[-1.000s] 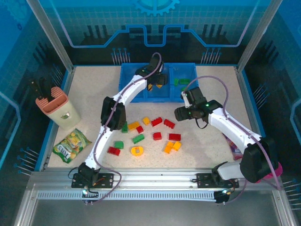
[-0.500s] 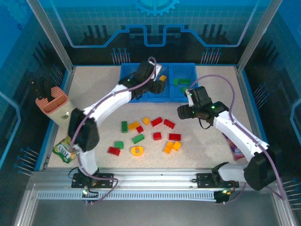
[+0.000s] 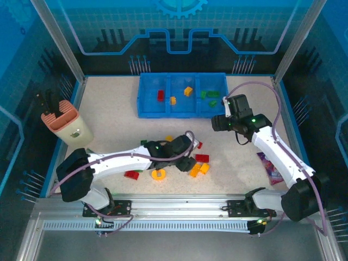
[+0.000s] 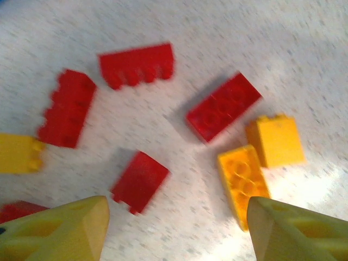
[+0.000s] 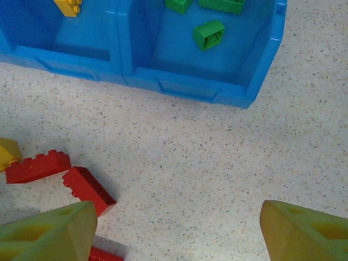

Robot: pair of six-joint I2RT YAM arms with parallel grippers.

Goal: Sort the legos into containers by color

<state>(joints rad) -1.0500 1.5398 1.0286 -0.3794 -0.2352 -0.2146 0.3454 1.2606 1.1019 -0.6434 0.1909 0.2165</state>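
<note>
Glossy studded plastic legos (image 4: 223,106) lying loose on speckled beige counter (image 5: 217,163). Others sitting in moulded blue tray (image 3: 163,113): red left, yellow middle, green right. Left pincer (image 4: 174,231) hovering released over red bricks. Right pincer (image 5: 174,234) gaping empty beside tray corner. Top view showing teal glass enclosure walls (image 3: 109,27).

Robot lab cell: alu frame (image 3: 179,206), blue panels (image 3: 179,32)

Loose legos (image 3: 202,158) near blue 3-compartment tray (image 3: 179,113)
</note>
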